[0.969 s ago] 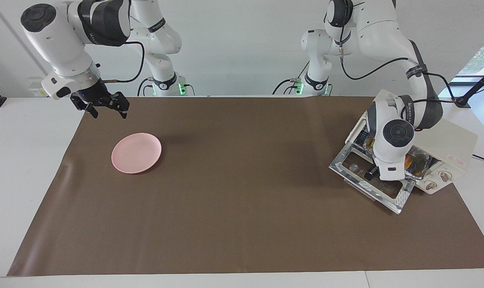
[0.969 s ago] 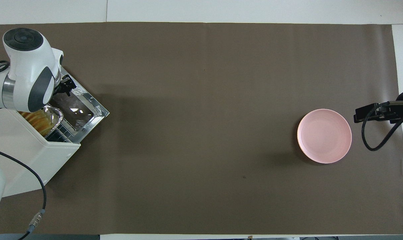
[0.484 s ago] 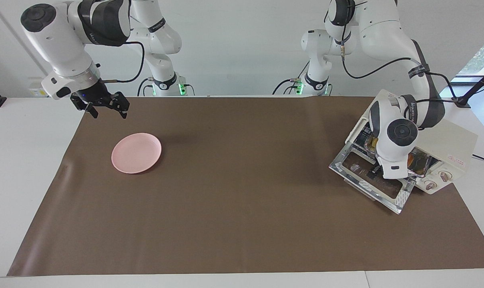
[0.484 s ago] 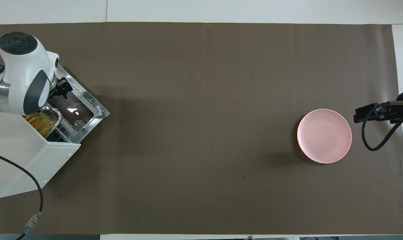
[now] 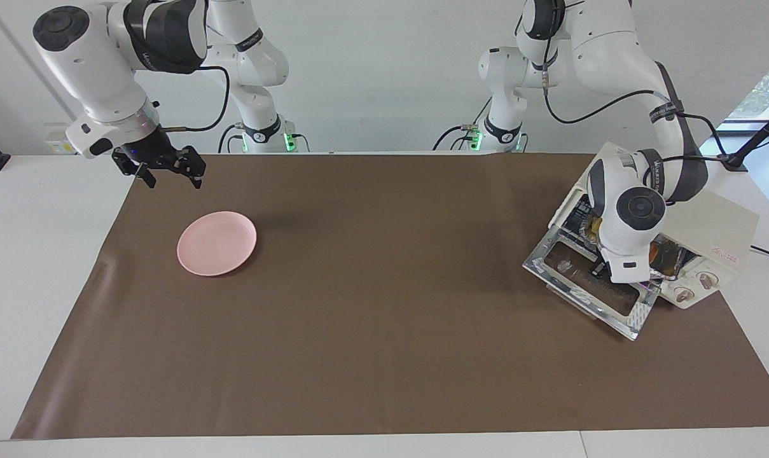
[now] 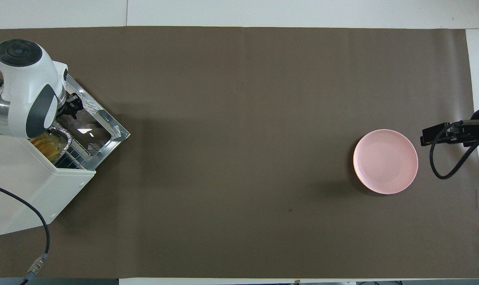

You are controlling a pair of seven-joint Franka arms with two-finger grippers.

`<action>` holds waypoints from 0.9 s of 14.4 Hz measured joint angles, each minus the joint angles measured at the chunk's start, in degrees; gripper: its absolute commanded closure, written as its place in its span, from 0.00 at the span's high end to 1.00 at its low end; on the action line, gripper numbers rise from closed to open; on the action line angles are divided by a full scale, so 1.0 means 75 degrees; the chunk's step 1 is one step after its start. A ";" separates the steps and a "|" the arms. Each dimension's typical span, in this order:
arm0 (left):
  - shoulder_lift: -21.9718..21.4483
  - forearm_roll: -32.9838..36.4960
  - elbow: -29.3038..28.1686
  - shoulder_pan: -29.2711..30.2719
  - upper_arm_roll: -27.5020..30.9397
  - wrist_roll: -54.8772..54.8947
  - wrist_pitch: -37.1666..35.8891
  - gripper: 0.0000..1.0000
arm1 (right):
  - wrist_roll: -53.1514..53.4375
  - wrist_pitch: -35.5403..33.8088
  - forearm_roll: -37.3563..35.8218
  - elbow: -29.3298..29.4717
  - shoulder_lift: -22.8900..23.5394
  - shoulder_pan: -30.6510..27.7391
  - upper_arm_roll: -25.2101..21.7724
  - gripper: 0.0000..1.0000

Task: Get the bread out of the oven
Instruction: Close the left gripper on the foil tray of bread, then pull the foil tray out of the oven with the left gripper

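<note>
Left arm (image 5: 632,210) low, right arm (image 5: 98,76) raised.

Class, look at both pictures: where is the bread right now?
The bread lies in a foil tray just inside the open oven, at the left arm's end of the table; the left gripper is over the dropped door.

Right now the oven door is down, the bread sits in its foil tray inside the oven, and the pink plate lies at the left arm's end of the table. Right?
Not quite. The pink plate lies toward the right arm's end, under no gripper; the facing view shows it. The oven door is down, and the bread sits in the foil tray.
</note>
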 measured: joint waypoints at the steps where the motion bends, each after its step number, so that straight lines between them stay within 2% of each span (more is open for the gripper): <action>1: -0.0001 0.0000 0.0000 0.0000 -0.0005 -0.0096 0.0068 0.15 | 0.0000 0.0000 0.0000 -0.0001 0.0000 0.0000 0.0000 1.00; 4: -0.0026 0.0001 0.0001 -0.0031 -0.0053 -0.0213 0.0227 0.15 | 0.0000 0.0000 0.0000 -0.0002 0.0000 0.0000 0.0000 1.00; 5: -0.0049 0.0001 0.0001 -0.0076 -0.0057 -0.0215 0.0271 0.20 | 0.0000 0.0000 0.0000 -0.0002 0.0000 0.0000 0.0000 1.00; 6: -0.0066 0.0001 0.0001 -0.0110 -0.0075 -0.0216 0.0287 0.36 | 0.0000 0.0000 0.0000 -0.0002 0.0000 0.0000 0.0000 1.00; 7: -0.0075 0.0001 0.0000 -0.0125 -0.0098 -0.0216 0.0288 0.36 | 0.0000 0.0000 0.0000 -0.0003 0.0000 0.0000 0.0000 1.00; 9: -0.0075 0.0001 0.0000 -0.0140 -0.0115 -0.0217 0.0289 0.00 | 0.0000 0.0000 0.0000 -0.0003 0.0000 0.0000 0.0000 1.00; 13: -0.0078 0.0001 -0.0001 -0.0199 -0.0122 -0.0200 0.0305 0.00 | 0.0000 0.0000 0.0000 -0.0003 -0.0001 0.0000 0.0000 1.00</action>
